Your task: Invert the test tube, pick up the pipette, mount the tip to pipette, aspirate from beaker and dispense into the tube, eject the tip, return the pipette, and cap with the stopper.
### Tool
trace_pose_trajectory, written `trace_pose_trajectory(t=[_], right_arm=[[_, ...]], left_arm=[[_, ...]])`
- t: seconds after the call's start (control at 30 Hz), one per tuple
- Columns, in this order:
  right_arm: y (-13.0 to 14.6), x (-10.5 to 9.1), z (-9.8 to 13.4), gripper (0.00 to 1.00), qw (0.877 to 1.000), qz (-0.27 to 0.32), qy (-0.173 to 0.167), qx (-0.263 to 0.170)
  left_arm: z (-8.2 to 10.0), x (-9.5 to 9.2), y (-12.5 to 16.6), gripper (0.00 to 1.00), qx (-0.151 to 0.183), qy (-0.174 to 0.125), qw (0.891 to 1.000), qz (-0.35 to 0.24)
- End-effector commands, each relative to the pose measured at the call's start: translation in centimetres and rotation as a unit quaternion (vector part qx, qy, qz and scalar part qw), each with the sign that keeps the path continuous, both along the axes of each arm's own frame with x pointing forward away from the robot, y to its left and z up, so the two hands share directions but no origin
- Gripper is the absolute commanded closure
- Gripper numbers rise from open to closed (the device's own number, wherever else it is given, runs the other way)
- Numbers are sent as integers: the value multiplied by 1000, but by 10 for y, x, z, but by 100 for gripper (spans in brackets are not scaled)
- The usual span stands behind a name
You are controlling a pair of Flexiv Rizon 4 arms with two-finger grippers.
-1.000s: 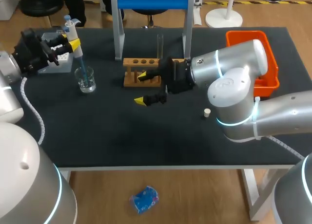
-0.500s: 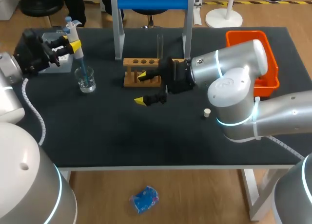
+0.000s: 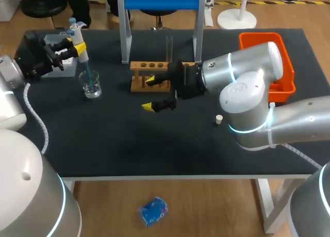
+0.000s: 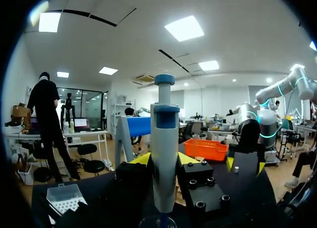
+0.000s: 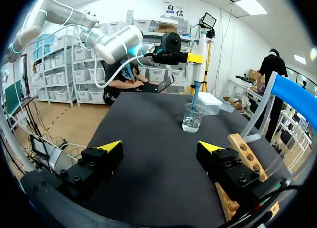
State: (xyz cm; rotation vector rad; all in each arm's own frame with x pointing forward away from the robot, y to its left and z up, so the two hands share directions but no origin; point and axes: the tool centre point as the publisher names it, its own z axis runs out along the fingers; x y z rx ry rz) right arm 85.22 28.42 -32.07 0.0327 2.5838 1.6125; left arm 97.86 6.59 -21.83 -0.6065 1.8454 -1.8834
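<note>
Overhead, our left gripper [image 3: 77, 47] sits at the table's [image 3: 129, 144] far left corner, clamped on the pipette [image 3: 78, 38]. Its yellow tips press the white barrel from both sides, just below the blue collar, as the left wrist view shows plainly. We hold the pipette upright, and its blue tip reaches down inside the beaker [image 3: 91, 84], which stands on the table directly under the gripper. A grey tip box [image 3: 59, 67] lies just behind the beaker, beside the left gripper.

Our right arm comes across to the middle of the table, and its gripper [image 3: 149, 94] is spread wide with nothing between the fingers. One finger lies alongside the wooden rack [image 3: 149, 67]; the other hangs over bare table, on the near side. We cannot tell whether the far finger touches the rack.

The tube [image 3: 168, 47] stands upright in the rack, just behind the right gripper. The white stopper [image 3: 218, 119] lies alone on the table, near our right arm's elbow. An orange bin [image 3: 260, 39] sits at the far right, partly hidden by that arm.
</note>
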Motion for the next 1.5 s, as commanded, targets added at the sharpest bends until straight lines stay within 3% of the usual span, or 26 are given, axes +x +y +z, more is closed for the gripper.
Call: trace_pose_trajectory(t=[0.03,0.5,0.77,1.1,1.37,1.5], right_arm=[[-3,4,15,0,1000,21,-3,6],[-6,0,86,0,995,95,-10,14],[-1,14,129,0,990,136,2,37],[28,41,171,0,983,173,21,57],[59,55,201,0,973,199,29,108],[59,55,201,0,973,199,29,108]], left_arm=[[0,0,0,100,0,-1,1000,0],[0,0,0,100,0,-1,1000,0],[0,0,0,100,0,-1,1000,0],[0,0,0,100,0,-1,1000,0],[0,0,0,100,0,-1,1000,0],[0,0,0,100,0,-1,1000,0]])
